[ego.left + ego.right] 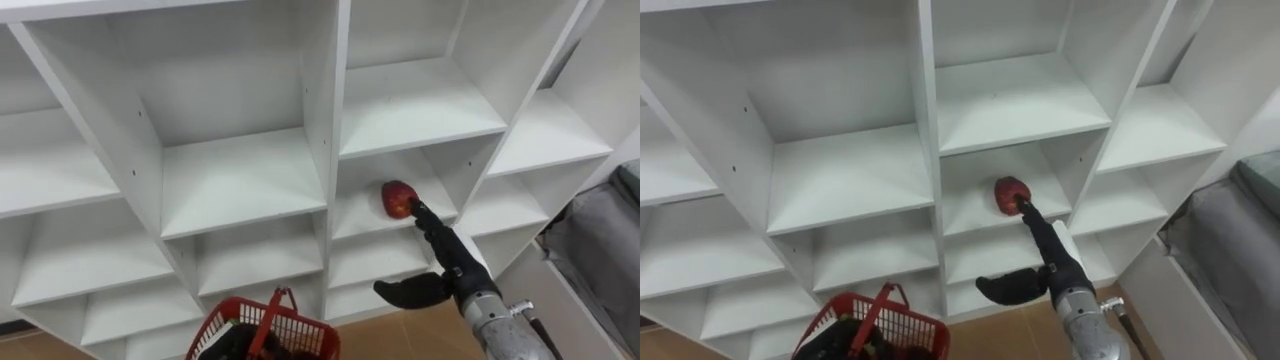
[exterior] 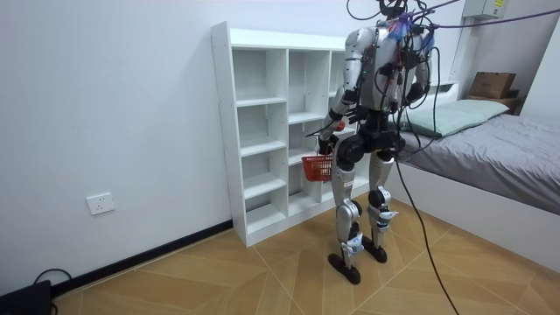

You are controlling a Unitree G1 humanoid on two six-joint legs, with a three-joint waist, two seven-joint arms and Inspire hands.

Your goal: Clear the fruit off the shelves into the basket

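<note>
You see the robot standing upright on both feet on the wooden floor (image 2: 262,280), facing a white closet (image 2: 230,131) of open compartments set against the plain wall (image 2: 105,105). A red basket (image 2: 316,167) hangs at thigh height between its body and the closet front. At the room view's right, note a bed (image 2: 499,153) with a grey cover, a pale green pillow (image 2: 459,114) and, behind it, a cardboard box (image 2: 493,84). A wall socket (image 2: 101,204) sits low at the room view's left.
</note>
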